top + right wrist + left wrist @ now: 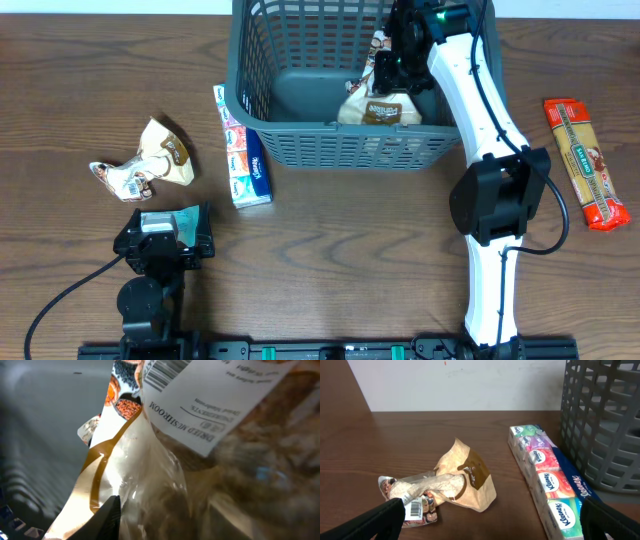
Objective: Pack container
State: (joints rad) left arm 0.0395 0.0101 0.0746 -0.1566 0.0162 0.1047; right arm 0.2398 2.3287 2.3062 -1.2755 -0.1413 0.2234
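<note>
Dark wood-grain bench [330, 250] carries everything. Nearest the robot's base, the left pincer [170, 225] sits high over the bench with its jaws spread wide and nothing between them. In its own wrist view the two fingers [380, 517] frame the bottom corners.

Just ahead of it lies a crumpled packet [457, 482], tan and brown, twisted and flat on the wood. Beyond that and to the right is a tissue pack [243, 150]. Its long axis runs near to far, close alongside the left wall of the container [255, 60]. The container stands upright at the far middle of the bench, its mouth open to the top. Off on the right, well apart from it, a red packet [585, 160] also lies lengthwise near to far, a little slanted.

Farthest in, the right pincer [392, 70] reaches down inside the container, over a mushroom packet [378, 105] that leans at the near wall, right of middle. That packet's label and clear film fill the right wrist view, with one dark finger [109, 517] at the lower edge — whether the pincer clamps the packet or hangs free of it, I cannot tell.

For the next item, the left arm looks the nearer one to the crumpled packet and the tissue pack. From the left pincer the container lies ahead and to the right, so either would travel that way. The red packet would fall to the right arm.
</note>
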